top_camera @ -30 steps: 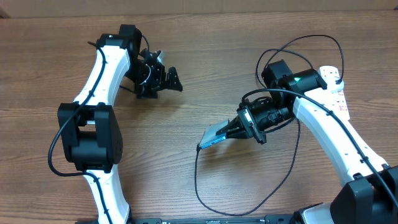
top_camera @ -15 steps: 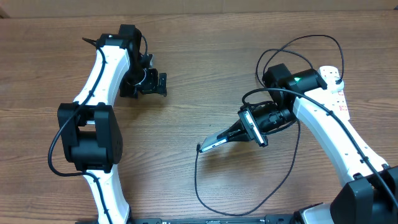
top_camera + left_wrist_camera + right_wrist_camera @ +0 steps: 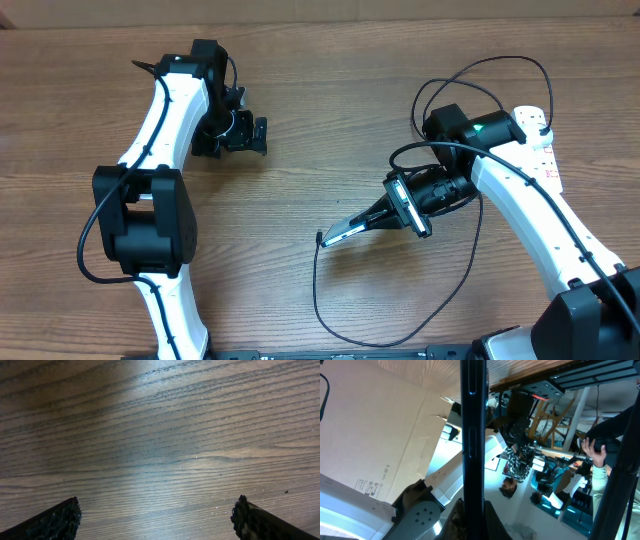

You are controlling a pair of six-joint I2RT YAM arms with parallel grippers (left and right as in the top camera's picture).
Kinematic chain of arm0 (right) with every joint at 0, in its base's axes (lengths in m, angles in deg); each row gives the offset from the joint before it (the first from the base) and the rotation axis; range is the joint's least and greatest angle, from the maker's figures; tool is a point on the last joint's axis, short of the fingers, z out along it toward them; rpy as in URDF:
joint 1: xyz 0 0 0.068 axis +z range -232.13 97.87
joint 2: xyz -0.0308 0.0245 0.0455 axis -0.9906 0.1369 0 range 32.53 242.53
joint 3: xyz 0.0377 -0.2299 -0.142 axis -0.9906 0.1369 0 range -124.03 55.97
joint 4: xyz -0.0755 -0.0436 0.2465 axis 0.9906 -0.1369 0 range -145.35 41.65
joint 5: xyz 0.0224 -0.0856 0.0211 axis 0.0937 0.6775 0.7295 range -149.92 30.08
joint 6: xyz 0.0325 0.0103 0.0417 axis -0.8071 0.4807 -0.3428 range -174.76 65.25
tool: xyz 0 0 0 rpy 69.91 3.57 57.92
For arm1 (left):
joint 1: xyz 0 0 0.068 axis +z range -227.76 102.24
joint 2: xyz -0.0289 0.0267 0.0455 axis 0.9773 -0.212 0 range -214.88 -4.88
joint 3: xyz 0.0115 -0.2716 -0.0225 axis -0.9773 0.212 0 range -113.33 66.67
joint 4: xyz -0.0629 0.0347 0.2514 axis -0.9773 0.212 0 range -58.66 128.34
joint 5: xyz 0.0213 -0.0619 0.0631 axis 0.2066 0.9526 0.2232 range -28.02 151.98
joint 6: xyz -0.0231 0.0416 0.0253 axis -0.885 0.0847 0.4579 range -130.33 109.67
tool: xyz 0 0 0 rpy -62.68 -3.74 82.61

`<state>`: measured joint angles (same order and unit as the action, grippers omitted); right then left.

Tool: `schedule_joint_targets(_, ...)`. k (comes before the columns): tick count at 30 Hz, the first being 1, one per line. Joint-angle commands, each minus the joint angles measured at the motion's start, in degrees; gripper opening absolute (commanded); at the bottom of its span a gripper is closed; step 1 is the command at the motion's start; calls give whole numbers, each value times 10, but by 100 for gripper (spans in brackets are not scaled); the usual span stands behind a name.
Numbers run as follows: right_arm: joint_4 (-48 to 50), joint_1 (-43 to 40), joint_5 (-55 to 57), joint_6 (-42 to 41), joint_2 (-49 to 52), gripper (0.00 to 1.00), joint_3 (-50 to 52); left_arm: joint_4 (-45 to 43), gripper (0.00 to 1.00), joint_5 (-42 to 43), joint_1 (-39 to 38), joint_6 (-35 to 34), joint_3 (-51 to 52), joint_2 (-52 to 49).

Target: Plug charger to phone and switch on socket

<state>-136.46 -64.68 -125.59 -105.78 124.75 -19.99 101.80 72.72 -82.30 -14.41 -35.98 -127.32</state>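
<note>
My right gripper (image 3: 370, 219) is shut on the phone (image 3: 342, 231), holding it edge-on well above the table's middle. In the right wrist view the phone (image 3: 472, 430) is a dark vertical bar pinched between the fingers (image 3: 485, 520) of the right gripper (image 3: 472, 512). The charger (image 3: 316, 290), a thin black cable, meets the phone's lower-left end and loops along the table's front toward the right. The socket (image 3: 541, 135), white with pinkish marks, lies at the far right, mostly under my right arm. My left gripper (image 3: 246, 135) is open at the upper left; its view shows the left gripper (image 3: 157, 517) over bare wood.
The right arm's own black cables arc above its wrist (image 3: 485, 70). The left arm's base (image 3: 242, 353) stands at the left. A cardboard wall (image 3: 320, 12) runs behind the table's far edge.
The right gripper has tilted the phone slightly, about a second ago. The left gripper turned and drew slightly left. Nothing has moved in the last half second.
</note>
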Motion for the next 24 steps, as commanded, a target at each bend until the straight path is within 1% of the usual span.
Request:
schedule_joint_targets(1,-1,2,-29,0,-17,4,-6,-1,100,-7,0,2,-12,4)
schedule_joint_targets(8,-1,2,-30,0,-17,4,-6,-1,100,-7,0,2,-12,4)
schedule_joint_targets(12,6,2,-30,0,-17,13,-6,-1,100,-7,0,2,-12,4)
schedule_joint_targets(13,10,2,-30,0,-17,13,-6,-1,99,-7,0,2,-12,4)
schedule_joint_targets(15,19,2,-30,-1,-17,4,-6,-1,99,-7,0,2,-12,4)
schedule_joint_targets(20,39,2,-12,-2,-17,4,-6,-1,100,-7,0,2,-12,4)
schedule_joint_targets(22,46,2,26,-2,-17,4,-6,-1,100,-7,0,2,-12,4)
schedule_joint_targets(24,62,2,90,-2,-17,4,-6,-1,100,-7,0,2,-12,4)
